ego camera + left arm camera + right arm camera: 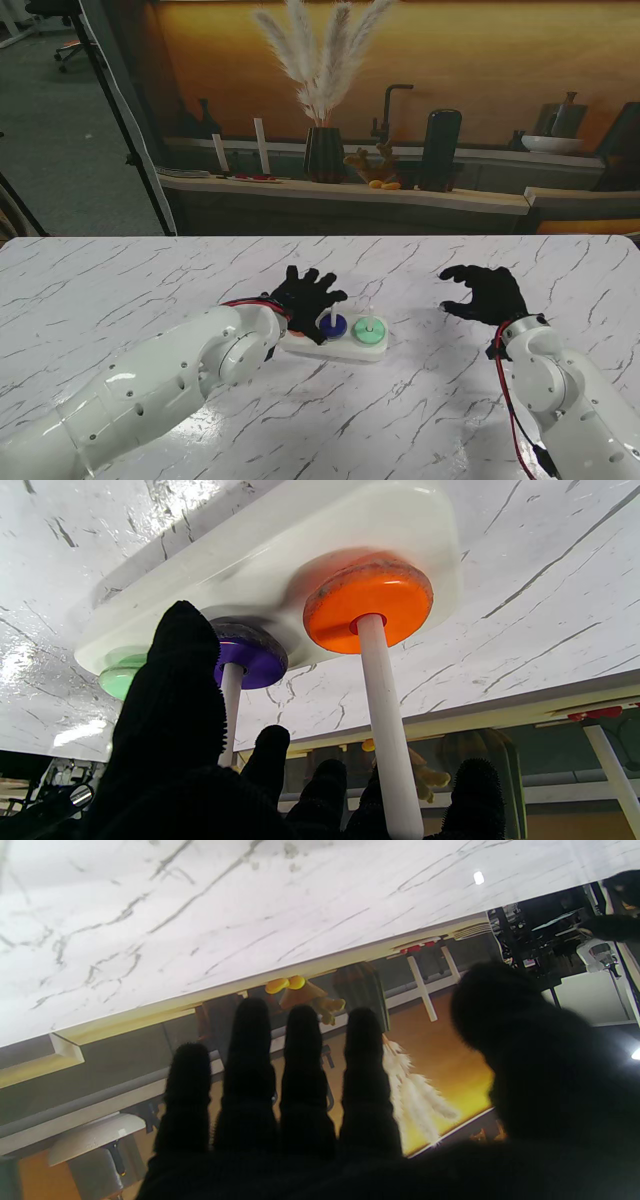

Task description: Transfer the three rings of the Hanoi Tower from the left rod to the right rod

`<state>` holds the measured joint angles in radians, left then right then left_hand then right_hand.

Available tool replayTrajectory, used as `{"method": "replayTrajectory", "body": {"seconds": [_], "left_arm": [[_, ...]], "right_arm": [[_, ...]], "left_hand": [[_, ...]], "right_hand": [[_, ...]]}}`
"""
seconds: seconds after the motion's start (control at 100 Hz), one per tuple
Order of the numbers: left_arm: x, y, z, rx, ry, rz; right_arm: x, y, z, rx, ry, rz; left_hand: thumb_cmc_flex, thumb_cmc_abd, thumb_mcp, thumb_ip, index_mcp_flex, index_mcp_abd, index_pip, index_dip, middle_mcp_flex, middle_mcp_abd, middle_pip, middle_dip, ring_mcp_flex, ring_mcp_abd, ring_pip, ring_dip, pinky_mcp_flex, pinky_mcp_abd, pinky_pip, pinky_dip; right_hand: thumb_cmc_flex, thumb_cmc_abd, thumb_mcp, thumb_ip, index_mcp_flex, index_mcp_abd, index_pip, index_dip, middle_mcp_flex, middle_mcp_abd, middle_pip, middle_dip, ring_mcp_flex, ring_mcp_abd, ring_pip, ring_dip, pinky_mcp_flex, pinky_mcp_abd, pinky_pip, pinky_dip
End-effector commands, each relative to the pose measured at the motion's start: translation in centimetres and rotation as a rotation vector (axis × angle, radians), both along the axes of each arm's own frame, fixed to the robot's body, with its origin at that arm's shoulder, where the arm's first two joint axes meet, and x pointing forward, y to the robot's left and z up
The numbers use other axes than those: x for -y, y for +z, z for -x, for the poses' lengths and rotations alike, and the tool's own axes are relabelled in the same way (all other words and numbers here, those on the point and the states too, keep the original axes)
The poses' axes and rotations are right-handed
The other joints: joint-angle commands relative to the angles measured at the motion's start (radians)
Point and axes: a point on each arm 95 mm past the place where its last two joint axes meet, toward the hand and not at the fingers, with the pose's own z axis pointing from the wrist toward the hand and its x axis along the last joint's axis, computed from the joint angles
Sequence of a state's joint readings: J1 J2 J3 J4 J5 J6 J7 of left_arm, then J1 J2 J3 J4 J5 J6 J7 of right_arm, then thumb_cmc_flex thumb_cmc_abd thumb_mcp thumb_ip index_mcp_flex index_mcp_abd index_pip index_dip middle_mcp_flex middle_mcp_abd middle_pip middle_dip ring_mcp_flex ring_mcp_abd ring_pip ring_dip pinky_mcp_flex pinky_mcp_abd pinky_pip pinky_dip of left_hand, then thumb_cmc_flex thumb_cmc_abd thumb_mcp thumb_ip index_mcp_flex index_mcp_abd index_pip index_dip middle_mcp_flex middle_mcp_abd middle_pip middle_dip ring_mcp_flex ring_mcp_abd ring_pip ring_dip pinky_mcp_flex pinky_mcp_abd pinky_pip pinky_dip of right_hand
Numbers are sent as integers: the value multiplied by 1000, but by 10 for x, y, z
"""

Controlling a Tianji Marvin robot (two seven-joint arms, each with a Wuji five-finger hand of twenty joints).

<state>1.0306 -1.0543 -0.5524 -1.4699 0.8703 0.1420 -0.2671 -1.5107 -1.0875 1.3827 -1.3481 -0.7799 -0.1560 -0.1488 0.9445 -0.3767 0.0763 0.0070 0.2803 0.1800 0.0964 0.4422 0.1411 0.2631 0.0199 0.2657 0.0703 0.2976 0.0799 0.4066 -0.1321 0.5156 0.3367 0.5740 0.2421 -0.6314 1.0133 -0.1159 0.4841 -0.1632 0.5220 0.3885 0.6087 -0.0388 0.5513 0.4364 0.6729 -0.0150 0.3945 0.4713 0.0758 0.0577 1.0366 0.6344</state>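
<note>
The white marble-patterned table (120, 290) filled the lower half of the stand's view, its grey veins running in every direction. Near the centre of that frame sat the Hanoi Tower's white base (345, 350), a rounded oblong slab with three thin white rods standing on it. In the stand's view the left hand (305, 292), gloved in black, hovered over the left end of the base with its fingers spread and nothing held, covering the left rod. In the left wrist view the orange ring (368, 602), a glossy disc with a scuffed, dirty rim, lay flat against the base at the foot of the left rod (385, 720), which passed among the spread fingers (172, 700); whether any finger touched it I could not tell. The purple ring (332, 323) rested at the foot of the middle rod and the pale green ring (369, 329) at the foot of the right rod, one ring to each rod. The right hand (487, 290) hung right of centre in the stand's frame, well apart from the base, fingers apart and slightly curled, holding nothing.
</note>
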Motion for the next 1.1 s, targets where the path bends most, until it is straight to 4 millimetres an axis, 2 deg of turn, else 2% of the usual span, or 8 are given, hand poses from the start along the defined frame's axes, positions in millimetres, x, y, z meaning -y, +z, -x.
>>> {"method": "replayTrajectory", "body": {"seconds": [0.0,0.22,0.65,0.96,1.09], "left_arm": [[2,-14,6,-39,-19,-14],[5,-18,6,-27,-36,-33],[9,-24,7,-29,-37,-24],[11,-26,8,-43,-30,-18],[11,-27,9,-45,-30,-22]], "right_arm": [[-5,-3,3,-7,6,-7],[-5,-3,3,-7,6,-9],[-5,-4,4,-11,5,-9],[-4,-4,5,-11,2,-9],[-4,-4,5,-11,0,-10]], "left_hand": [[-22,-11,11,9,10,-4,-7,12,-46,4,-22,-19,-27,-12,-13,-12,-11,2,-44,12],[-9,-14,16,9,61,-18,28,36,-43,-2,3,17,-6,-11,-3,-7,-3,1,-35,36],[-8,5,11,5,69,-16,32,48,-25,0,4,40,13,-7,4,0,3,3,-15,48],[28,35,2,3,203,-69,121,108,31,-9,11,48,31,-8,9,6,5,1,-7,46],[39,43,-12,3,173,-60,96,94,29,-5,8,48,33,-7,9,8,8,1,-1,46]], "right_hand": [[1,16,16,41,-6,-13,12,10,-1,0,7,-10,-21,1,12,-8,-6,312,19,-8],[1,16,17,42,-7,-13,12,10,-1,-1,7,-10,-20,1,12,-8,-6,311,19,-8],[1,17,16,42,-7,-12,12,10,-1,-1,8,-10,-20,2,13,-8,-6,311,19,-8],[1,18,16,42,-8,-11,11,10,-1,0,8,-10,-21,3,12,-8,-6,311,19,-8],[1,18,16,42,-7,-13,12,10,-1,0,8,-10,-21,2,12,-8,-6,311,18,-8]]}}
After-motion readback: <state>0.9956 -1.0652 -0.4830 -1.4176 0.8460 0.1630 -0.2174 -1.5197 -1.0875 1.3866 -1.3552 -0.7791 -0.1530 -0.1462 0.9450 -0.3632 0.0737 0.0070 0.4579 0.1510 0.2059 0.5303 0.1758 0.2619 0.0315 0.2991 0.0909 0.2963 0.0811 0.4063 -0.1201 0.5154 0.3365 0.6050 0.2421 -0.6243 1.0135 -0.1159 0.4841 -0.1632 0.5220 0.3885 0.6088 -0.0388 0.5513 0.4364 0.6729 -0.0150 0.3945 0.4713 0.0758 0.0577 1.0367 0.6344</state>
